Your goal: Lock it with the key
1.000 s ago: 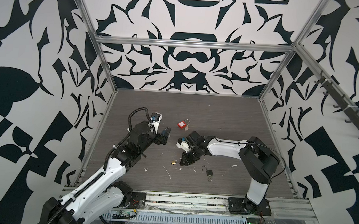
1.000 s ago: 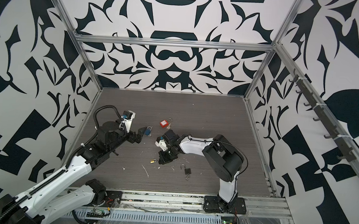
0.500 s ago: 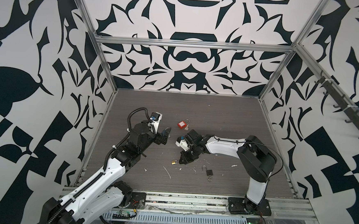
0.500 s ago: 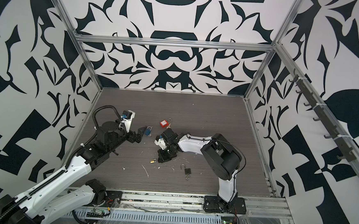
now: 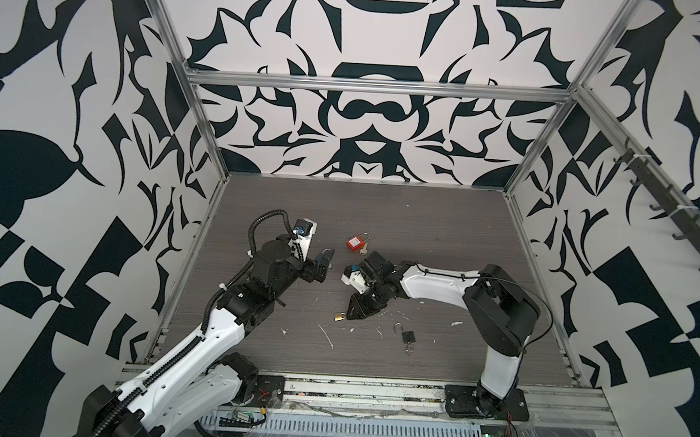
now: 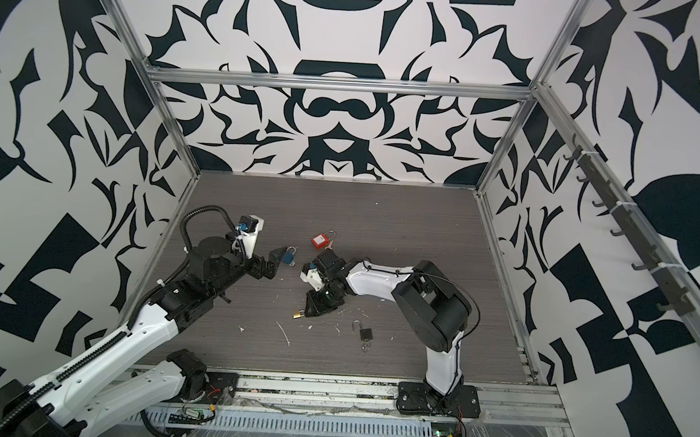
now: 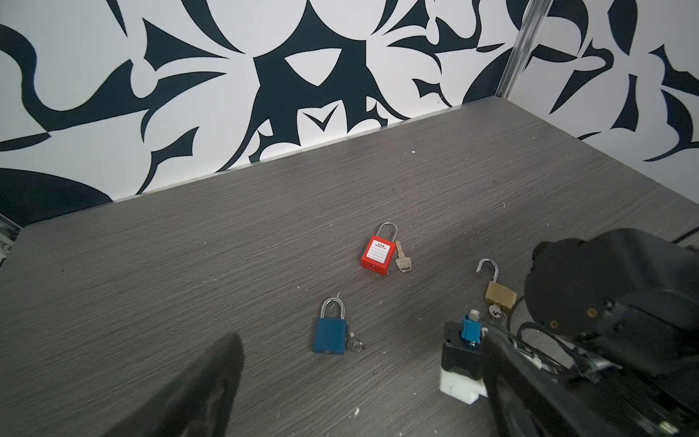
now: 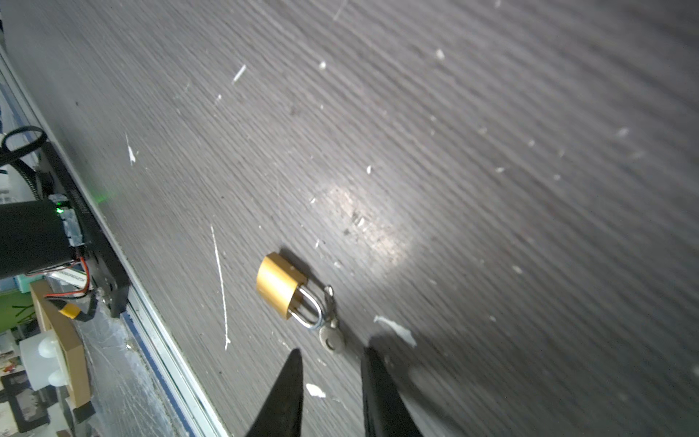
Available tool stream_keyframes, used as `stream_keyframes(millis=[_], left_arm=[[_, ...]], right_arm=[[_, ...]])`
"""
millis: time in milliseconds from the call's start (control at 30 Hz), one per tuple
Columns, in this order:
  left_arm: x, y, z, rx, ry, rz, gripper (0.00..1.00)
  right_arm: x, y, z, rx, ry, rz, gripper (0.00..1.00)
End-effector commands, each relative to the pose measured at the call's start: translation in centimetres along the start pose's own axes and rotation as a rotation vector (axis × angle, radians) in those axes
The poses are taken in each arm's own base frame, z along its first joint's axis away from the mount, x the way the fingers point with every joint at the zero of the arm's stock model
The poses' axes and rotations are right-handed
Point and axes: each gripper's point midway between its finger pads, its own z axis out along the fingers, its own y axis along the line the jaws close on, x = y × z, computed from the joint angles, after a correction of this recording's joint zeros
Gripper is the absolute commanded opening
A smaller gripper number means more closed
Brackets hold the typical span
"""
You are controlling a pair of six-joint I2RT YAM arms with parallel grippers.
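Near brass padlock (image 8: pixel 280 283), scattered white flecks (image 8: pixel 395 329)

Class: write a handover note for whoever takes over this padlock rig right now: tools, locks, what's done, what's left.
Left tool: open, empty, near the blue padlock.
Right tool: open, empty, tips at the key of the gold padlock.
Done, apparently: red padlock, blue and gold shackles look closed.
To do: black padlock and, seen only in the left wrist view, brass padlock: shackles open.
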Motion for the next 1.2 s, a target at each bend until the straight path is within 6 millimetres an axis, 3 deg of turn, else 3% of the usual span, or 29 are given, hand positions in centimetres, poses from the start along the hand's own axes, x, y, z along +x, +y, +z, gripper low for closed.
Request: stream_keyframes(millis=[0,100,167,233,333,500,600,700,833,1033,1167], left_arm=[[-1.1,0.5,-0.1,-0.028,-0.033,-0.027,0.99],[-1.3,3.0,-0.4,-0.172,-0.015,-0.152,0.99],[-1.8,4.1,-0.7,-0.24,-0.001,-0.197,0.99],[-2.3,3.2,-0.3,-0.196,0.04,-0.167,0.99],[-2.6,0.9,0.8,-0.065,0.115,-0.142,0.99],[-2.4,-2.4,3.1,0.086,0.212,-0.29,0.99],[-0.9,-5.3,4.7,0.159,0.3,-0.29,0.99],[2.3,-9.0,6.1,0.21,0.446,-0.067,0.99],[6.4,-13.2,7.2,0.289,0.612,0.256,1.0],[11.5,-16.0,10.0,0.348,0.748,0.453,0.97],[13.0,-16.8,12.1,0.35,0.774,0.472,0.93]], right_arm=[[-2.4,0.6,-3.6,0.039,-0.108,-0.036,0.32],[-4.2,-0.5,-7.5,0.111,-0.235,-0.031,0.37],[-5.2,-1.5,-10.9,0.174,-0.345,-0.03,0.46],[-5.6,-2.7,-14.6,0.239,-0.462,-0.019,0.6],[-5.2,-4.5,-18.9,0.308,-0.581,0.006,0.73],[-2.8,-9.0,-22.6,0.446,-0.661,0.128,0.85],[-1.0,-11.6,-23.4,0.531,-0.69,0.244,0.91],[0.6,-12.8,-23.3,0.551,-0.697,0.331,0.99],[2.5,-13.5,-22.8,0.558,-0.686,0.398,0.99],[5.0,-14.2,-22.2,0.557,-0.661,0.509,0.99],[5.9,-14.1,-21.4,0.537,-0.642,0.498,0.99]])
